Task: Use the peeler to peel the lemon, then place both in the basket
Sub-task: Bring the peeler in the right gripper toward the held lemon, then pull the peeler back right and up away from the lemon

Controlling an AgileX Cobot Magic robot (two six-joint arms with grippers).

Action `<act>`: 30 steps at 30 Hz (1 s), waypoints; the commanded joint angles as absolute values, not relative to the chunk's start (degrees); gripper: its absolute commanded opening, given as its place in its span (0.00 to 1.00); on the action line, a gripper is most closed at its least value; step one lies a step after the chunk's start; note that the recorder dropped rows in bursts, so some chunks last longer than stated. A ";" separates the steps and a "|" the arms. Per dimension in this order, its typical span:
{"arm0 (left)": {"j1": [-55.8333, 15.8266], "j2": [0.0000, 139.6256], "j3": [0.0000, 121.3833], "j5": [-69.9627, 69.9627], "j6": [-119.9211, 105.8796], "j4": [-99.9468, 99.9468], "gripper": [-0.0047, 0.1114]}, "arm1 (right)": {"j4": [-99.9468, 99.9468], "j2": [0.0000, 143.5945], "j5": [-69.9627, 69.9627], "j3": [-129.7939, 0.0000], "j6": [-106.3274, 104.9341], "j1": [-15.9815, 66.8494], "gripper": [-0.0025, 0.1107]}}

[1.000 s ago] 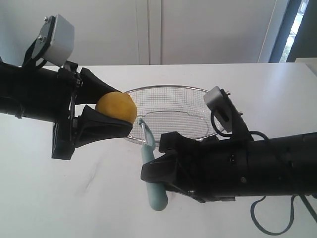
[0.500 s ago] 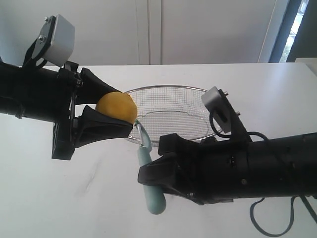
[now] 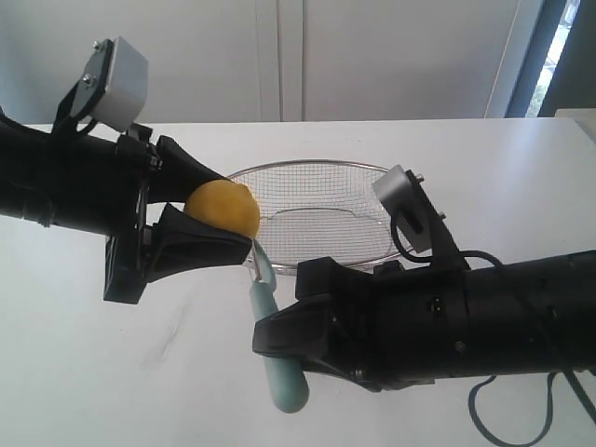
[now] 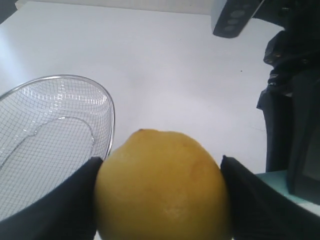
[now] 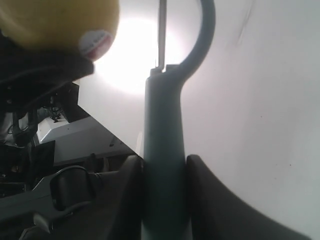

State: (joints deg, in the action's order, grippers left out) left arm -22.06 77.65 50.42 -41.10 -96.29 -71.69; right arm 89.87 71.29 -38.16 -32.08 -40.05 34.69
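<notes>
Two failures are judged possible from here, both caused by force at the blade. Nearest the exterior camera, the peeler point(image 3: 279, 386) is clamped by its teal handle between the closed fingers of the right tool point(image 5: 164, 175), with the butt end protruding below and the curved head pointed up toward the lemon point(image 3: 223, 209). If the blade is pressed hard into the rind, the slim handle could be twisted or slid within that narrow grip. Just beyond, the lemon is held clear of the worktop point(image 3: 140, 372) in the left tool point(image 4: 160, 165), whose jaws are spread wide and closed on the fruit's two sides. Since a round, smooth fruit is pinched at only two places, it could be rolled or pushed out by a stroke and dropped short of the basket point(image 3: 317, 164). The head could also be caught on the lower black finger, which is seen just beside it. Whether the blade is touching the rind cannot be told. As for pose, the right arm is laid low and nearly level across the front, reaching in from the right. The left arm is stretched in higher from the left, its tool pointed toward the basket's near rim. Farthest back, the basket is seen standing on the worktop with nothing in it
</notes>
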 commanded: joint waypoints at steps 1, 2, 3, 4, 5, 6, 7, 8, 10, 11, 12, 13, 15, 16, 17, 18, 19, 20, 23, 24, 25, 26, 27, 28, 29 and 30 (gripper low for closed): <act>-22.09 78.96 50.62 -43.37 -96.38 -72.80 0.04 | 90.29 71.40 -38.65 -31.94 -41.26 34.89 0.02; -22.09 78.92 50.62 -43.26 -96.38 -72.92 0.04 | 90.29 71.40 -38.65 -31.94 -41.26 34.89 0.02; -22.09 78.92 50.62 -43.26 -96.38 -72.92 0.04 | 90.29 71.40 -38.65 -31.94 -41.37 34.89 0.02; -22.09 78.92 50.62 -43.26 -96.38 -72.92 0.04 | 90.29 71.40 -38.52 -31.94 -41.36 34.89 0.02; -22.09 79.02 50.62 -43.14 -96.38 -72.92 0.04 | 90.29 71.40 -38.41 -31.94 -41.36 34.89 0.02; -22.09 79.01 50.62 -43.15 -96.38 -73.02 0.04 | 90.29 71.40 -38.27 -31.94 -41.36 34.89 0.02; -22.09 79.14 50.62 -43.15 -96.38 -73.13 0.04 | 90.29 71.40 -38.25 -31.94 -41.54 34.89 0.02; -22.09 79.30 50.62 -43.15 -96.38 -73.13 0.04 | 90.29 71.40 -38.13 -31.94 -41.81 34.89 0.02; -22.09 79.42 50.62 -43.15 -96.38 -73.13 0.04 | 90.29 71.40 -37.67 -31.94 -41.82 34.89 0.02; -22.09 79.43 50.62 -43.05 -96.38 -73.13 0.04 | 90.29 71.40 -37.39 -31.94 -41.82 34.89 0.02; -22.09 79.43 50.62 -43.05 -96.38 -73.13 0.04 | 90.29 71.40 -36.95 -31.94 -41.82 34.89 0.02; -22.09 79.43 50.62 -43.05 -96.38 -73.13 0.04 | 90.29 71.40 -36.79 -31.94 -41.82 34.89 0.02; -22.09 79.43 50.62 -42.92 -96.38 -73.13 0.04 | 90.29 71.40 -36.55 -31.94 -41.82 34.89 0.02; -22.09 79.43 50.62 -42.92 -96.38 -73.13 0.04 | 90.29 71.40 -36.55 -31.94 -41.82 34.89 0.02; -22.09 79.43 50.62 -42.92 -96.38 -73.13 0.04 | 90.29 71.40 -36.55 -31.94 -41.82 34.89 0.02; -22.09 79.43 50.62 -42.94 -96.38 -73.00 0.04 | 90.29 71.40 -36.55 -31.94 -41.82 34.89 0.02; -22.09 79.43 50.62 -42.77 -96.38 -72.89 0.04 | 90.29 71.40 -36.55 -31.94 -41.82 34.89 0.02; -22.09 79.43 50.62 -42.79 -96.38 -72.75 0.04 | 90.29 71.40 -36.55 -31.94 -41.82 34.89 0.02; -22.09 79.43 50.62 -42.63 -96.38 -72.76 0.04 | 90.29 71.40 -36.55 -31.94 -41.82 34.89 0.02; -22.09 79.43 50.62 -42.47 -96.38 -72.76 0.04 | 90.29 71.40 -36.55 -31.94 -41.82 34.89 0.02; -22.09 79.43 50.62 -42.39 -96.38 -72.76 0.04 | 90.29 71.27 -36.54 -31.94 -41.89 34.78 0.02; -22.09 79.43 50.62 -42.19 -96.38 -72.76 0.04 | 90.29 70.90 -36.36 -31.94 -41.89 34.78 0.02; -22.09 79.43 50.62 -42.04 -96.22 -72.64 0.04 | 90.29 70.58 -36.24 -31.94 -41.89 34.78 0.02; -22.09 79.43 50.62 -42.04 -96.22 -72.49 0.04 | 90.20 70.05 -35.97 -31.94 -41.89 34.78 0.02; -22.09 79.43 50.62 -42.04 -96.22 -72.30 0.04 | 90.20 69.48 -35.70 -31.94 -41.89 34.78 0.02; -22.09 79.43 50.62 -42.04 -96.22 -72.30 0.04 | 90.20 69.01 -35.39 -31.94 -41.89 34.78 0.02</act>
